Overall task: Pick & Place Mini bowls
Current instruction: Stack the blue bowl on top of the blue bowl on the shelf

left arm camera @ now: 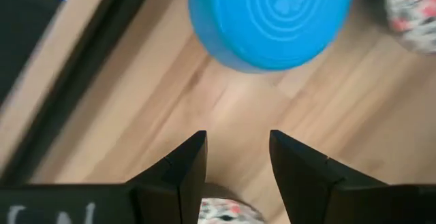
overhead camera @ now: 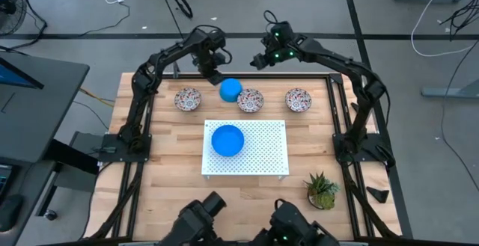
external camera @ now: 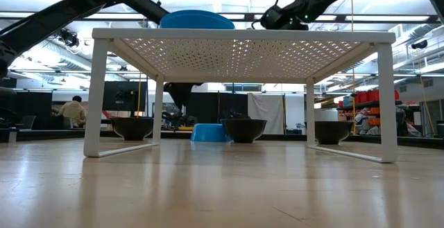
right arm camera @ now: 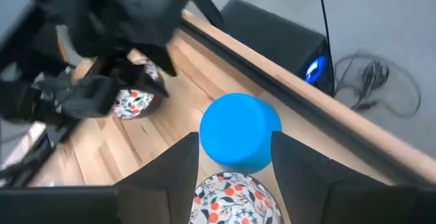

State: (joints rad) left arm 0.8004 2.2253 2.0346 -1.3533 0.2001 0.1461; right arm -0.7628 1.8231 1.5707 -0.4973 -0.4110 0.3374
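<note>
An upside-down blue mini bowl rests on its rim at the far side of the table, and also shows in the low view as blue bowl. Another blue bowl sits on the white perforated board. Three floral bowls stand in a row on the wood. My left gripper hangs open just left and far of the upturned blue bowl. My right gripper hovers open beyond the middle floral bowl, facing the blue bowl.
The white board stands on legs mid-table. A small green potted plant sits near the right front corner. Black frame rails run along the table's sides. Bare wood lies to the left of and in front of the board.
</note>
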